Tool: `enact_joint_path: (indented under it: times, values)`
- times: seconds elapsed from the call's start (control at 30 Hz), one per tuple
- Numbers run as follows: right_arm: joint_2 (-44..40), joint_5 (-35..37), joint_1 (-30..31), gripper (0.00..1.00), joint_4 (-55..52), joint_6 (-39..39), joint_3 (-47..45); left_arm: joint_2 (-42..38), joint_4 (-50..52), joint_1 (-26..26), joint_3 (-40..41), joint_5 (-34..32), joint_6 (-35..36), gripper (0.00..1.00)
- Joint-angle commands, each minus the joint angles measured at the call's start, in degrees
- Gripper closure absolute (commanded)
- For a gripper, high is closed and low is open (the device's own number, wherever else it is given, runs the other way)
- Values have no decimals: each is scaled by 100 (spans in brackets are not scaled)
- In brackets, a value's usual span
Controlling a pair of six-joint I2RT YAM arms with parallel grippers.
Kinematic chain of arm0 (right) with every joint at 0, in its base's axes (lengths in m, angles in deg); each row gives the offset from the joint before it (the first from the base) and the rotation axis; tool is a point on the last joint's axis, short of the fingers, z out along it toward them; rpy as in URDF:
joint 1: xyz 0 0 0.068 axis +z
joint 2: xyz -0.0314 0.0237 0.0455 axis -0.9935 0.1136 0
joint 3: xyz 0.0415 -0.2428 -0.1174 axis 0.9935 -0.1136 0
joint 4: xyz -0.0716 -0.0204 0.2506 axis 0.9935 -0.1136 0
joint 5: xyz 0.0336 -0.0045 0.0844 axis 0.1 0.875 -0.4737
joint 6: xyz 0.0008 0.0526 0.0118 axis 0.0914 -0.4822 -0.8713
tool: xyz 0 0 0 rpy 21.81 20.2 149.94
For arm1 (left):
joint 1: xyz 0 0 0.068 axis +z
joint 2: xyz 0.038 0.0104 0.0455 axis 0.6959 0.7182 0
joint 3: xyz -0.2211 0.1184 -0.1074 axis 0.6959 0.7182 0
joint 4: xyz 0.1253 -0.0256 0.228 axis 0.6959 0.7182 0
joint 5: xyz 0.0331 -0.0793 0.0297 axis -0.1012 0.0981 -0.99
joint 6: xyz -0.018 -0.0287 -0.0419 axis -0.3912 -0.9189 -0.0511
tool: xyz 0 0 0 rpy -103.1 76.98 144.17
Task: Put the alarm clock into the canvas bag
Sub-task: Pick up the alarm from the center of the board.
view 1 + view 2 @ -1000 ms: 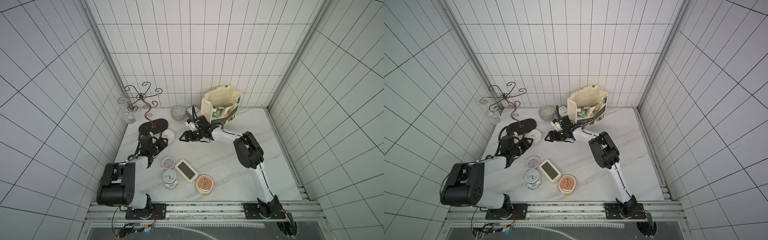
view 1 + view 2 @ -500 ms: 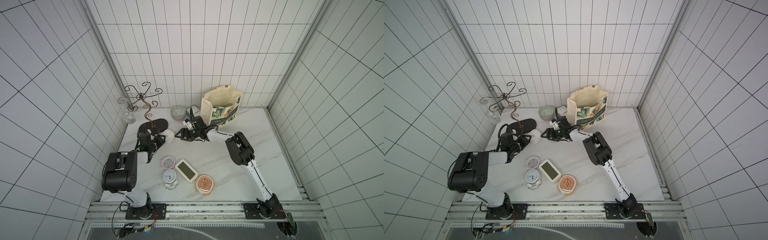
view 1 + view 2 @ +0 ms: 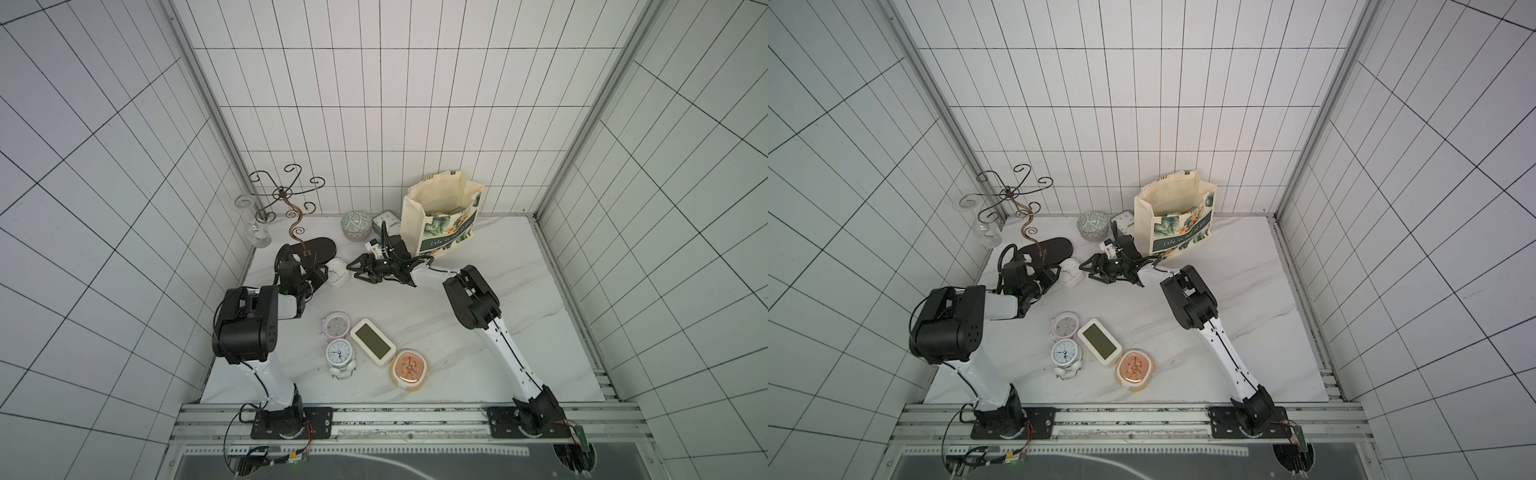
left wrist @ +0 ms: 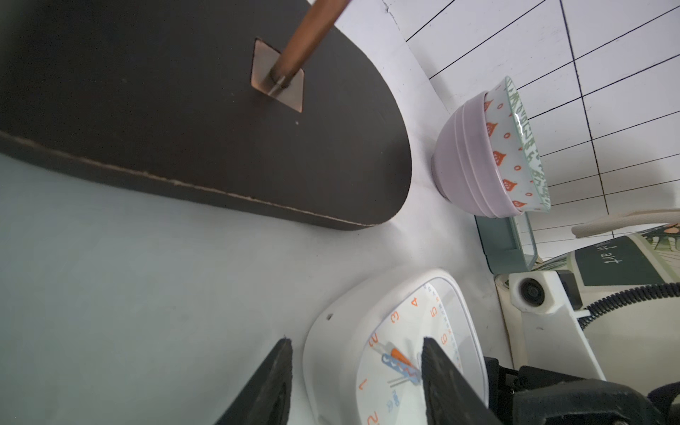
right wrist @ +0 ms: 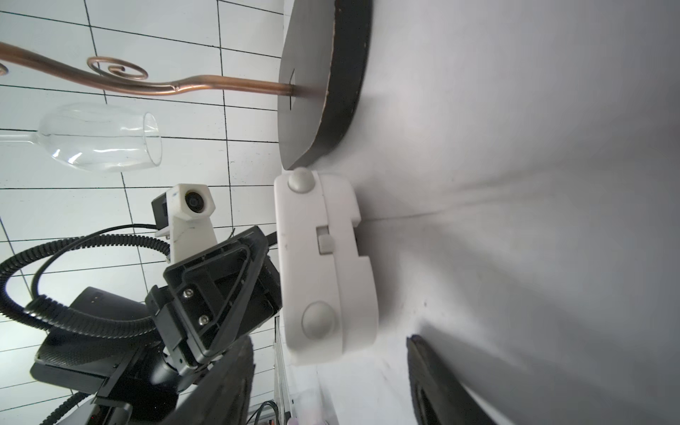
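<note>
A white square alarm clock [image 3: 336, 272] [image 3: 1070, 273] lies face up on the marble table, beside the dark base of a wire stand. My left gripper [image 3: 322, 275] [image 4: 356, 340] is open around it: one finger on the table side with a small gap, the other across the orange-numbered face [image 4: 401, 331]. My right gripper [image 3: 353, 272] [image 5: 329, 340] is open and faces the clock's side [image 5: 323, 257] from the opposite side, its tips just short of it. The cream canvas bag [image 3: 444, 232] [image 3: 1179, 232] stands open at the back, behind the right gripper.
Near the front lie a pink bell clock [image 3: 335, 325], a white bell clock [image 3: 340, 354], a digital clock [image 3: 372, 343] and a peach clock [image 3: 409, 369]. Stacked bowls [image 3: 356, 224] and a pale green clock [image 3: 384, 219] sit by the back wall. The stand's base [image 3: 311, 249] and a hanging wine glass [image 3: 253, 232] are at the left.
The right gripper has moved left, away from the bag, up to the white clock. The left gripper has edged forward around the clock. Both pairs of jaws have narrowed.
</note>
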Motion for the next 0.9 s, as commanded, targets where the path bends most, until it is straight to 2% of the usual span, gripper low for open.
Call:
enact_joint_path:
  times: [0.0, 0.27, 0.4, 0.57, 0.73, 0.87]
  values:
    - [376, -91, 105, 34, 216, -516, 654, 208, -307, 26, -156, 124, -8, 45]
    - [799, -117, 243, 36, 347, -883, 1226, 482, -210, 26, -311, 257, 27, 54]
    - [867, -161, 304, 41, 368, -889, 1375, 510, -228, 26, -320, 375, 7, 60]
    - [794, -163, 353, 48, 417, -738, 1370, 503, -280, 17, -281, 492, -22, 61]
    - [243, 114, 362, 57, 394, -199, 864, 390, -395, 8, -210, 627, -104, 62]
    - [-600, 609, 371, 61, 222, 564, 62, 56, -439, -31, -91, 610, -145, 61]
